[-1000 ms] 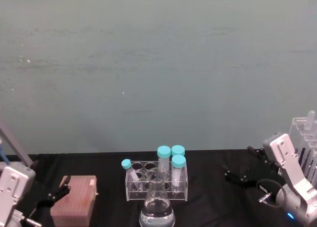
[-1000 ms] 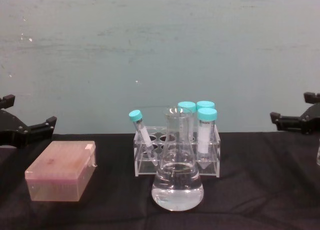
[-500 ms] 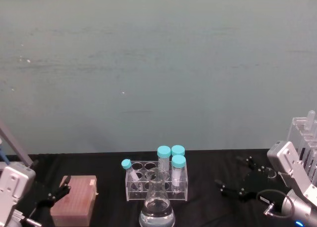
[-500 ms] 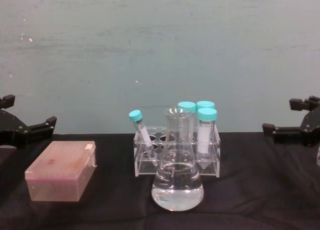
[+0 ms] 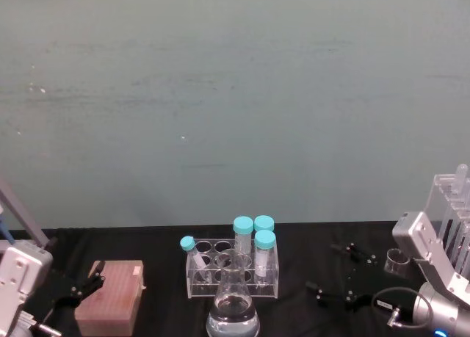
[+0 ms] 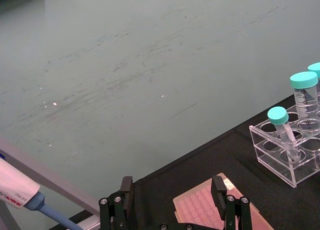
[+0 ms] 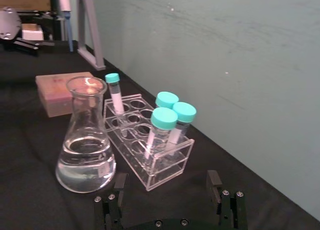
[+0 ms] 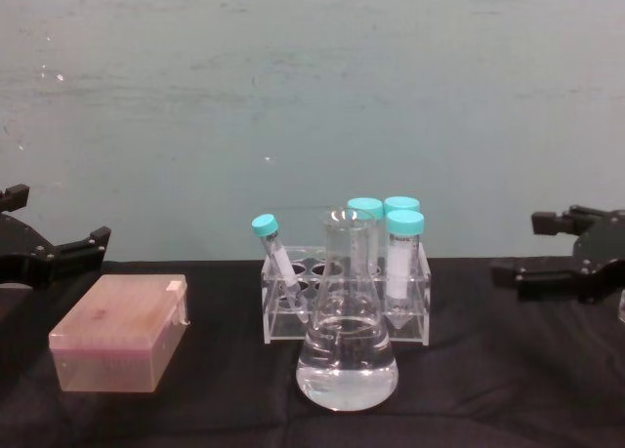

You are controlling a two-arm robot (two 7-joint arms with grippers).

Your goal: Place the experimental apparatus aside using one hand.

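While right gripper [image 8: 522, 245] is being held at right edge of chest view, jaws spread wide and empty, approach step is being judged as in hand. Conical flask [image 8: 347, 355] is being seen upright at lower centre, just in front of tube rack [image 8: 347, 297], well apart from gripper. Small beaker [image 5: 397, 261] and tall acrylic stand [image 5: 452, 205] are being seen at lower right of head view. Left gripper [image 8: 61, 214], also wide, is being seen idle at left edge near pink box [image 8: 122, 331]. Next move likely: jaws being brought toward centre and aligned around flask neck, rack being avoided.
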